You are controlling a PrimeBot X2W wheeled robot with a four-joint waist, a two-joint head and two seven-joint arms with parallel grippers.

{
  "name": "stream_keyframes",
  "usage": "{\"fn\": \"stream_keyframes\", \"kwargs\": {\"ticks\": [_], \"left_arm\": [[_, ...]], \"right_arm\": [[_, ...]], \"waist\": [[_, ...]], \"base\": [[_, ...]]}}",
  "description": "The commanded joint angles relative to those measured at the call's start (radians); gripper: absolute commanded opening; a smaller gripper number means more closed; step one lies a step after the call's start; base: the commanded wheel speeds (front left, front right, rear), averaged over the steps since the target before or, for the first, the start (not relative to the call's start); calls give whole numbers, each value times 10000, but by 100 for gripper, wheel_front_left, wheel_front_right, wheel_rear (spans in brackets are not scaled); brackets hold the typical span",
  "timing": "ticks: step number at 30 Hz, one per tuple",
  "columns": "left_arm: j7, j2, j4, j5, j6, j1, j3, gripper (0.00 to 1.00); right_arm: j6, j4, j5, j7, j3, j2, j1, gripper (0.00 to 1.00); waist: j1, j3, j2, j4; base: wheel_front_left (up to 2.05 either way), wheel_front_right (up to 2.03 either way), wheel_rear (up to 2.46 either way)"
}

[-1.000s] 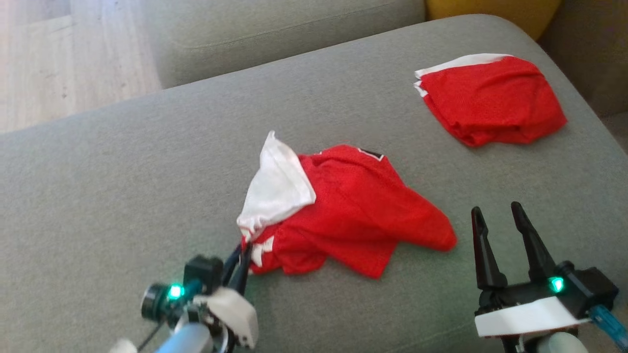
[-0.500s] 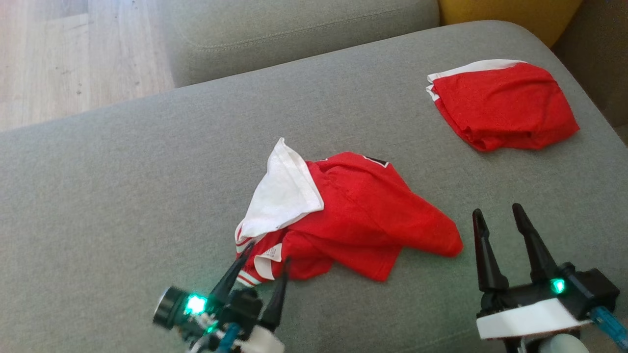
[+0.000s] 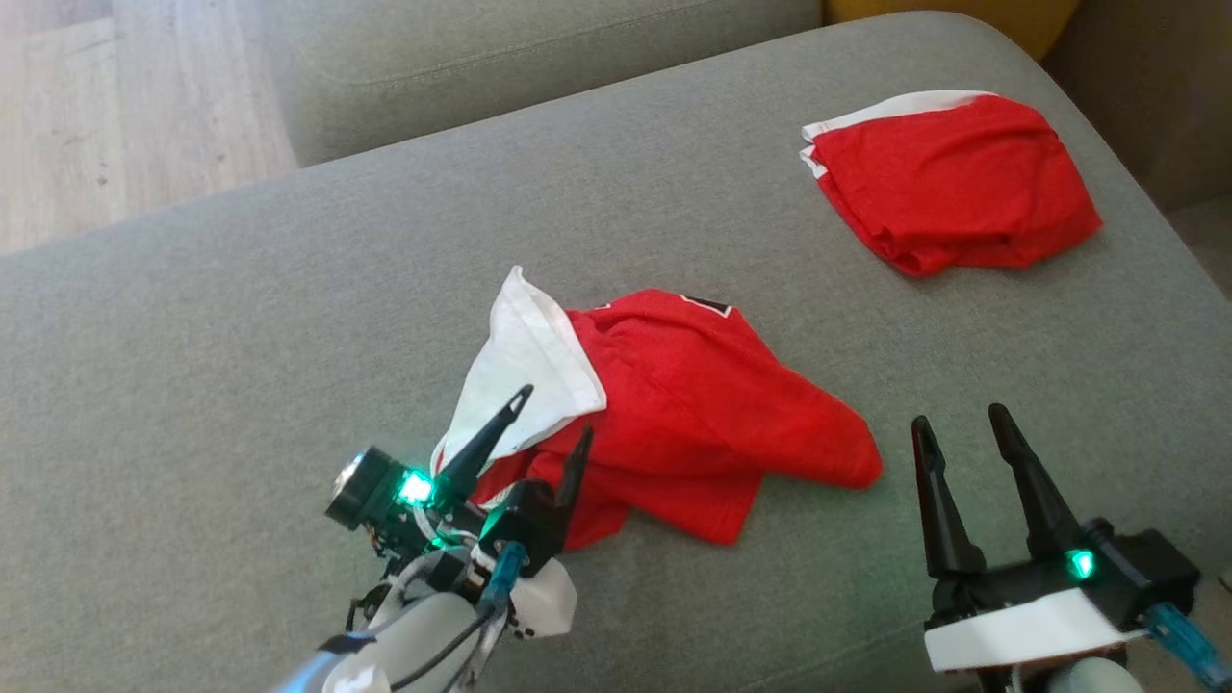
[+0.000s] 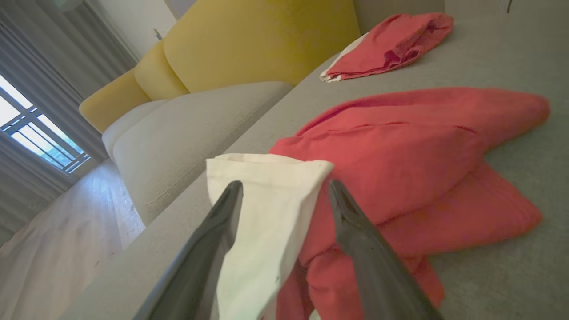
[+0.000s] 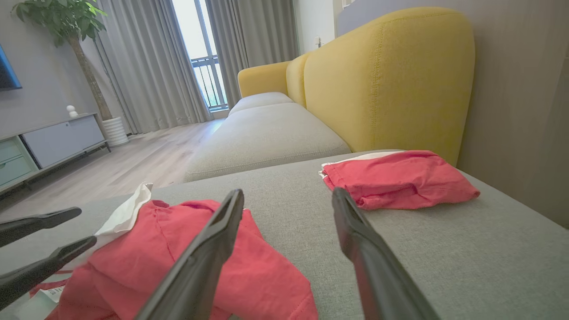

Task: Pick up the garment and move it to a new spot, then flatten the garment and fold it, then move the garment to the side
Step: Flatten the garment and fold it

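— Red with a white panel: where does the garment (image 3: 693, 423) lie?
— Crumpled at the middle of the grey seat cushion (image 3: 241, 337), with the white panel (image 3: 525, 366) on its 9 o'clock side. A folded garment (image 3: 948, 183), also red, lies well apart at 1 o'clock from it.
— How is the left arm set?
— It comes up from the bottom edge at 7 o'clock of the garment. The pale forearm is low and the wrist is turned so that the fingers point toward 1 o'clock, over the near edge of the cloth.
— And the left gripper (image 3: 554, 411)?
— Its jaws are spread wide and clamped on nothing. Seen from the wrist, the white panel shows in the gap between the two fingers. Whether a tip touches the cloth, I cannot tell.
— The right arm?
— It sits at 4 o'clock of the garment, low at the bottom edge, fingers pointing to 12. The right gripper (image 3: 960, 417) also stands apart and empty. It is over bare cushion, just beside the red hem and not touching it in the head view.
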Motion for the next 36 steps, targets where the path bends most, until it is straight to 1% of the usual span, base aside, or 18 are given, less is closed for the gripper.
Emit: {"fn": "stream_keyframes", "kwargs": {"ticks": [1, 5, 12, 13, 14, 15, 16, 17, 19, 21, 23, 27, 31, 33, 34, 36], "left_arm": [[-40, 44, -61, 23, -70, -514, 226, 100], [-97, -155, 461, -151, -412, -720, 151, 100], [-391, -464, 1113, -230, -642, -1185, 112, 100], [-442, -502, 1184, -232, -672, -1245, 99, 95], [-487, -535, 1253, -236, -696, -1296, 88, 64], [-523, -564, 1322, -243, -721, -1338, 75, 38], [-555, -587, 1386, -250, -743, -1374, 63, 2], [-575, -604, 1445, -263, -770, -1398, 49, 0], [-649, -629, 1506, -338, -772, -1408, 87, 0], [-777, -584, 1469, -417, -686, -1401, 196, 0], [-995, -400, 1284, -437, -527, -1447, 364, 0], [-1495, 230, 535, -769, -238, -1494, 1088, 0], [-1767, 1085, -314, -1034, -120, -1543, 1821, 0], [-1834, 1483, -637, -1035, -70, -1583, 2065, 0], [-1867, 1764, -896, -1069, -60, -1614, 2248, 0], [-1884, 1988, -1083, -1071, -33, -1670, 2387, 0]], "right_arm": [[67, -263, -1, -63, 210, -171, -327, 100], [67, -255, 13, -63, 197, -179, -347, 100], [67, -250, 12, -63, 263, -183, -404, 100], [67, -245, 14, -63, 271, -189, -409, 100], [67, -239, 14, -63, 278, -196, -412, 100], [67, -234, 13, -63, 278, -202, -411, 100], [67, -229, 13, -63, 278, -208, -407, 100], [67, -222, 11, -63, 279, -217, -400, 100], [67, -215, 6, -63, 270, -227, -378, 100], [67, -207, 27, -63, 300, -255, -336, 100], [67, -119, 161, -63, 509, -328, -262, 100], [67, 277, 616, -63, 1184, -639, -189, 100], [67, 910, 1465, -63, 1932, -936, -158, 100], [67, 1328, 2045, -63, 2369, -1080, -190, 100], [67, 1756, 2719, -63, 2839, -1210, -277, 100], [67, 2177, 3482, -63, 3327, -1326, -429, 100]], "waist": [[0, 36, 0, -60], [0, 74, 0, -131], [0, 179, 0, -145], [0, 191, 0, -134], [0, 199, 0, -124], [0, 202, 0, -111], [0, 203, 0, -100], [0, 199, 0, -89], [0, 180, 0, -56], [0, 157, 0, -2], [0, 153, 0, 96], [0, 167, 0, 344], [0, 180, 0, 581], [0, 202, 0, 679], [0, 240, 0, 778], [0, 308, 0, 866]], "base": [[0, 0, 0], [0, 0, 0], [0, 0, 0], [0, 0, 0], [0, 0, 0], [0, 0, 0], [0, 0, 0], [0, 0, 0], [0, 0, 0], [0, 0, 0], [0, 0, 0], [0, 0, 0], [0, 0, 0], [0, 0, 0], [0, 0, 0], [0, 0, 0]]}}
